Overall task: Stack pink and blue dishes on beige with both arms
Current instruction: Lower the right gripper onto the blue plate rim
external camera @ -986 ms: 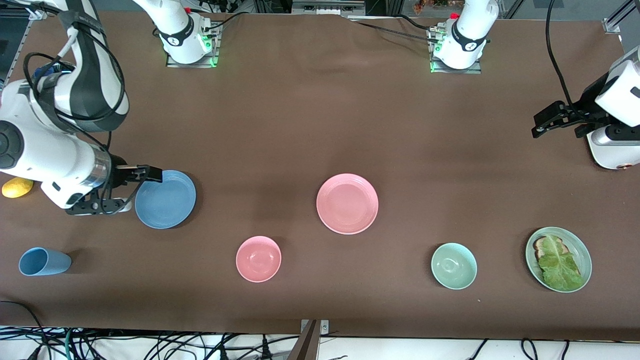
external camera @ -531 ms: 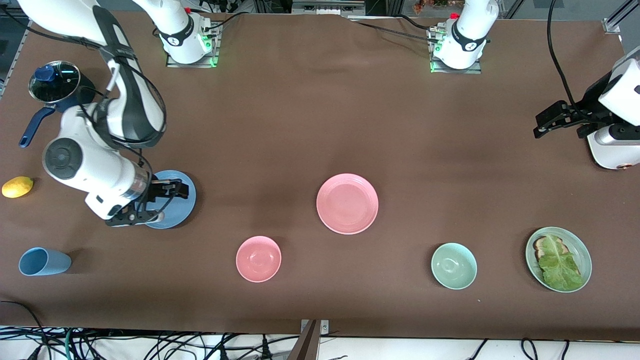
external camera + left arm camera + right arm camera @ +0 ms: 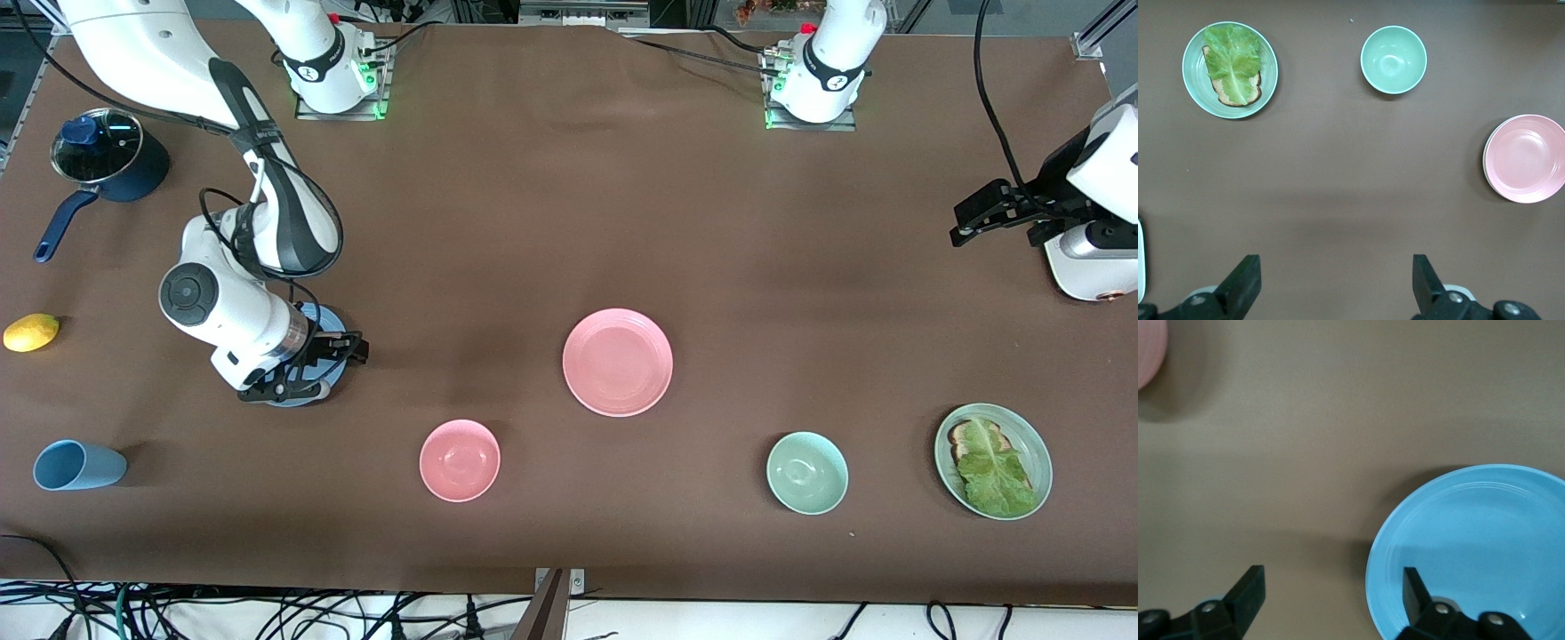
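The blue plate (image 3: 302, 398) lies toward the right arm's end of the table, mostly hidden under the right arm. My right gripper (image 3: 342, 360) is open and low over the plate's rim on the side facing the pink plate. In the right wrist view one finger (image 3: 1415, 590) is over the blue plate (image 3: 1471, 540) and the other is over bare table, with the right gripper (image 3: 1331, 593) straddling the rim. The pink plate (image 3: 617, 362) (image 3: 1525, 159) sits mid-table. No beige plate shows. My left gripper (image 3: 965, 222) (image 3: 1335, 277) waits open in the air at the left arm's end.
A pink bowl (image 3: 460, 460), a green bowl (image 3: 807, 472) and a green plate with lettuce (image 3: 993, 460) lie nearer the front camera. A blue cup (image 3: 78, 465), a lemon (image 3: 31, 332) and a dark lidded pot (image 3: 107, 156) stand at the right arm's end.
The right arm swung across the blue plate, carrying its open gripper from the plate's edge at the right arm's end to the edge facing the pink plate. The left arm stayed still.
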Tool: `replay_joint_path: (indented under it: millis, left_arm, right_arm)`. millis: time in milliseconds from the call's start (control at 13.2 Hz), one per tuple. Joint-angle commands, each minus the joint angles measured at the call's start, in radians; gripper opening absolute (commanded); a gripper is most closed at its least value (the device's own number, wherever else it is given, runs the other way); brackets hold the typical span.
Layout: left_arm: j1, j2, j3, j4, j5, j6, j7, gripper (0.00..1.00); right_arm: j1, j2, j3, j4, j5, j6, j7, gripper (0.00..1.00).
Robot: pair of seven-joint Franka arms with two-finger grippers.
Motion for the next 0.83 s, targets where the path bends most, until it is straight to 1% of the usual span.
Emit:
replay_joint_path:
  millis: [0, 152, 304, 379, 607, 759]
  left_arm:
    - [0.004, 0.013, 0.004, 0.033, -0.002, -0.007, 0.022, 1.00]
    - [0.005, 0.013, 0.006, 0.033, -0.001, -0.013, 0.019, 1.00]
    - [0.005, 0.013, 0.007, 0.033, -0.002, -0.021, 0.017, 1.00]
    - [0.005, 0.013, 0.009, 0.033, -0.001, -0.023, 0.017, 1.00]
    - [0.005, 0.013, 0.009, 0.031, -0.001, -0.026, 0.017, 1.00]
    - [0.005, 0.013, 0.009, 0.033, -0.001, -0.026, 0.016, 1.00]
  right_arm:
    - [-0.005, 0.002, 0.006, -0.066, 0.003, 0.086, 0.009, 0.88]
    - [-0.005, 0.002, 0.006, -0.115, -0.005, 0.130, 0.004, 0.87]
    - [-0.005, -0.001, 0.005, -0.135, -0.005, 0.132, -0.002, 0.87]
    - [-0.005, -0.002, 0.005, -0.141, -0.005, 0.132, -0.005, 0.83]
    - [-0.005, -0.004, 0.003, -0.146, -0.008, 0.134, -0.007, 0.64]
    - [-0.005, -0.002, -0.003, -0.152, -0.009, 0.137, -0.032, 0.62]
